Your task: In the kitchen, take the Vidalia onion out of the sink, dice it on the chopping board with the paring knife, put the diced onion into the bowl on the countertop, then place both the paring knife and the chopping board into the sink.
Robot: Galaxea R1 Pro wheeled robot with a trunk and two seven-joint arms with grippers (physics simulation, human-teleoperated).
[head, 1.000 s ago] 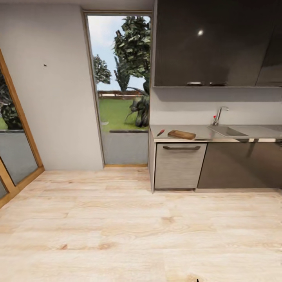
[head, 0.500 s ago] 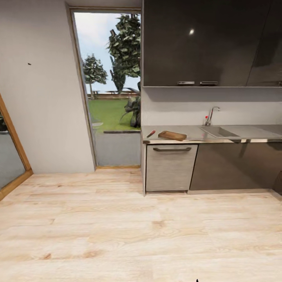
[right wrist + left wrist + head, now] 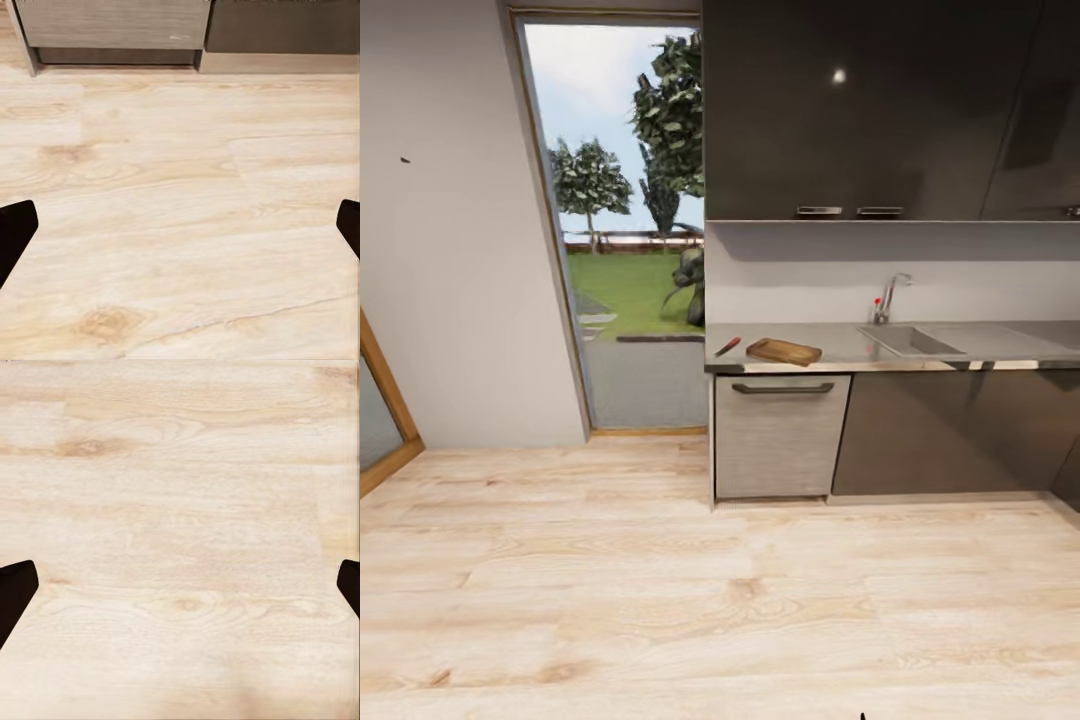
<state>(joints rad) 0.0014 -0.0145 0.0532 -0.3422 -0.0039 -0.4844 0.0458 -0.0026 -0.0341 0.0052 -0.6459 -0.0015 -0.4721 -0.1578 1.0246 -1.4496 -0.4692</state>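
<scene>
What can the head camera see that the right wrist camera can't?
The head view has the countertop, with the paring knife lying beside the chopping board, the sink with its faucet, and a door onto a garden. The right wrist view has the right gripper, fingertips spread wide, over the floor. Both share the pale wooden floor and the cabinet fronts.

— What sort of place is this?
— A home kitchen; the sink point(image 3: 908, 340) sits in a steel countertop point(image 3: 840, 349); dark wall cabinets point(image 3: 860, 110) above it; a garden doorway point(image 3: 625, 240) beside it.
</scene>
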